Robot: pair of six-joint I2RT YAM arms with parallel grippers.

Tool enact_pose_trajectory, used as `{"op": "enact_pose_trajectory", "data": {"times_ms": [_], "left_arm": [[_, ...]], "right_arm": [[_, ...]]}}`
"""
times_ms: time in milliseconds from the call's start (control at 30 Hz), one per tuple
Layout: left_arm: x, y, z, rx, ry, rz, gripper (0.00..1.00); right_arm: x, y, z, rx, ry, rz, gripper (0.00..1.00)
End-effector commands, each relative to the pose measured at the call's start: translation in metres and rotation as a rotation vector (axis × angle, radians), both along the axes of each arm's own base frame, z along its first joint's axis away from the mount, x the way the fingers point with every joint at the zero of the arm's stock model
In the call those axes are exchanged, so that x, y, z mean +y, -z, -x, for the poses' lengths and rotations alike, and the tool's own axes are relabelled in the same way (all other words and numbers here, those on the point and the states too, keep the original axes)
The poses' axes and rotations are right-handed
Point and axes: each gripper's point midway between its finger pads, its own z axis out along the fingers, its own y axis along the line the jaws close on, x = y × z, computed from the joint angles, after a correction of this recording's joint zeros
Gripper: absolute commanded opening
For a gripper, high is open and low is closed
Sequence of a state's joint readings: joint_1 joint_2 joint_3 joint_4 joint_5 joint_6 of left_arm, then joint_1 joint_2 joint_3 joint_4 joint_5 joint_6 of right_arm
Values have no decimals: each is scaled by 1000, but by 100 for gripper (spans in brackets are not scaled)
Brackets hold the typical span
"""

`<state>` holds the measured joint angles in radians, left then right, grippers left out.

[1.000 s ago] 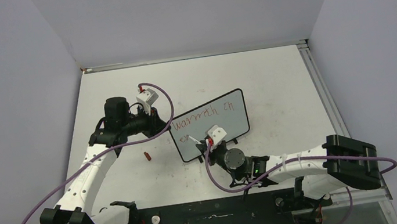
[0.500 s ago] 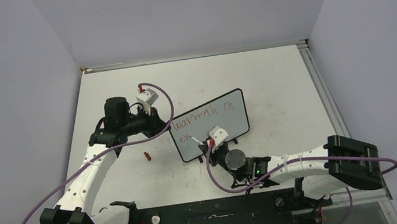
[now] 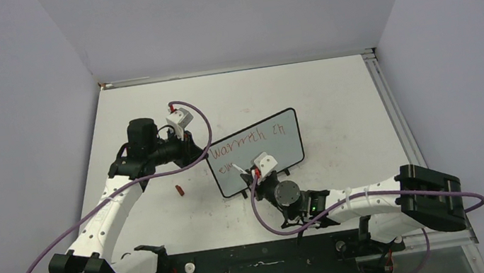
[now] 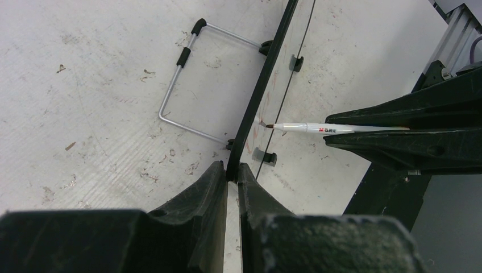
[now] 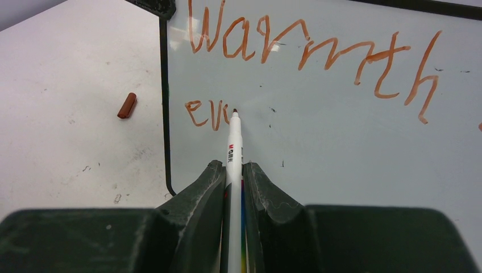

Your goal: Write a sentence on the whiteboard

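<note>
White counter (image 3: pixel 333 95), scuffed, walls close around it. Whiteboard (image 3: pixel 287 146) stands mid-counter, left jaws clamped tight on its left frame edge. Sentence (image 5: pixel 307 48) so far: "Warmth" and a short word, with "ev" below. Right jaws pinch the marker (image 5: pixel 234 142), tip touching just right of "ev"; bare board beyond. Cap (image 5: pixel 127 105) lies left.

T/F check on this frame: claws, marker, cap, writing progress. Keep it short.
1. The right claw is shut on the marker. True.
2. The left claw is open, clear of the whiteboard. False: it is shut on the board's frame.
3. The cap sits on the marker's tip. False: it lies on the table, left of the board.
4. The sentence has a second line begun. True.
</note>
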<state>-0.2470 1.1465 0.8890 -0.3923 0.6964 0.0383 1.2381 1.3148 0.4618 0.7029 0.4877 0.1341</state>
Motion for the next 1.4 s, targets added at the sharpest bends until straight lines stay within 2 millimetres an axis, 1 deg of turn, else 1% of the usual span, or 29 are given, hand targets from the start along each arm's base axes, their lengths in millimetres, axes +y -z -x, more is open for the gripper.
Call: {"op": "enact_pose_trajectory", "data": {"times_ms": [0, 200, 567, 700, 1100, 1367], "left_arm": [[7, 10, 2, 24, -18, -39, 0], [7, 9, 2, 21, -17, -39, 0], [7, 10, 2, 22, -19, -40, 0], [7, 10, 2, 24, -19, -40, 0], [7, 10, 2, 26, -19, -39, 0], [7, 10, 2, 24, -19, -40, 0]], "right_arm": [[9, -28, -8, -36, 17, -78, 5], [12, -17, -5, -17, 3, -49, 5], [5, 13, 4, 47, -5, -6, 5], [3, 18, 6, 57, -6, 5, 5], [-8, 19, 4, 58, 38, 7, 5], [-18, 8, 0, 38, 80, -10, 5]]}}
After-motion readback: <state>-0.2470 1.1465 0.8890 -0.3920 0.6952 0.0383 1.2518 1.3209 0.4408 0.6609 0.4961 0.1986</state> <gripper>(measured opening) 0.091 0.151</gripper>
